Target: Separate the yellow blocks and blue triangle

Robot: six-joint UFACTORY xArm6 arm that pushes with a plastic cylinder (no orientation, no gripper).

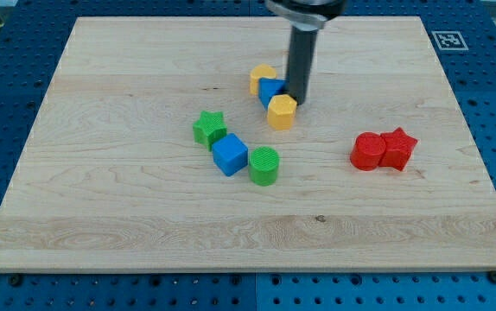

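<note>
My tip (298, 101), a bare rod gripping nothing, touches the blue triangle's (272, 90) right side, between two yellow blocks (282, 112) (262, 78). Separating underway; next, wedge them apart.

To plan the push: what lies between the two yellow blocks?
In the camera view, the blue triangle sits between the upper yellow block and the lower yellow block, touching both.

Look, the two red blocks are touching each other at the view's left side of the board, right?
Not quite. The two red blocks do touch each other, but they sit at the view's right side of the board, not the left. The camera view shows this. My tip is far from them, beside the yellow blocks and the blue triangle.
</note>
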